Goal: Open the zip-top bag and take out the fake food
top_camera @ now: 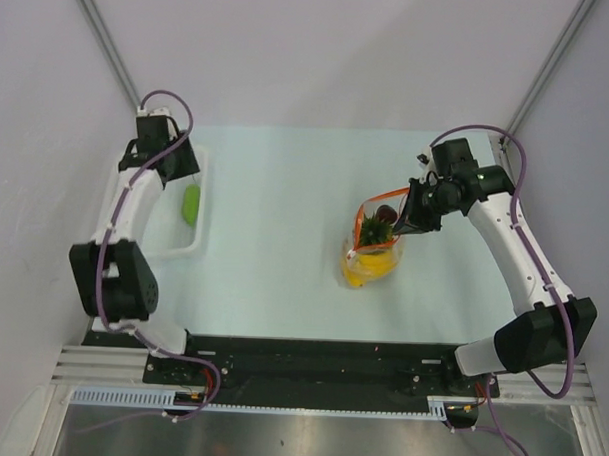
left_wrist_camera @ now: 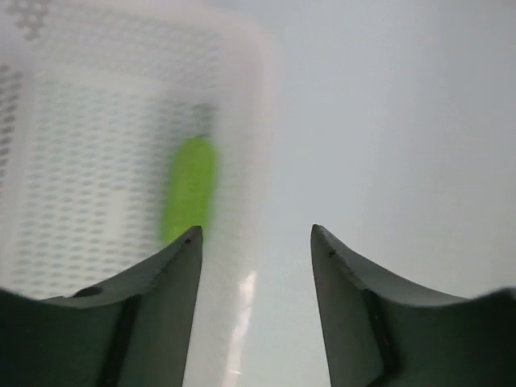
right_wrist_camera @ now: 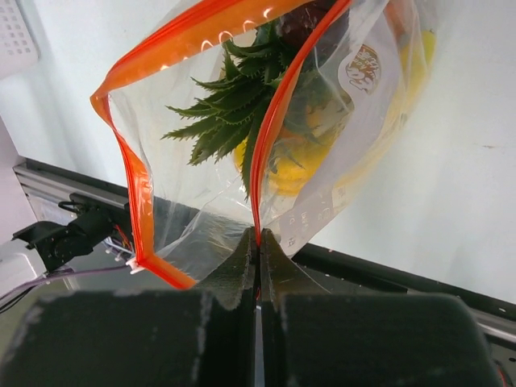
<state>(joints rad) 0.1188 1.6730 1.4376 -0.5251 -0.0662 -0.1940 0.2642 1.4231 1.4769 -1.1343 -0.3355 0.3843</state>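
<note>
Right gripper point(right_wrist_camera: 258, 235) clamped tight on 1 side of orange-red zip strip. Zip-top bag point(top_camera: 376, 241) held up, mouth gaping, right of centre on table point(top_camera: 286, 187). Fake food point(right_wrist_camera: 234, 113) inside: pineapple crown, yellow pieces. Left gripper point(left_wrist_camera: 256, 234) spread wide, holding nothing, above rim of white basket point(left_wrist_camera: 81, 121); 1 green piece point(left_wrist_camera: 189, 189) lies in it.

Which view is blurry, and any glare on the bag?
Left wrist view: blurred, white perforated plastic basket and green toy piece smeared. Right wrist view: sharp, small glints on the orange-red strip of the clear zip-top bag. Top view: evenly lit.
</note>
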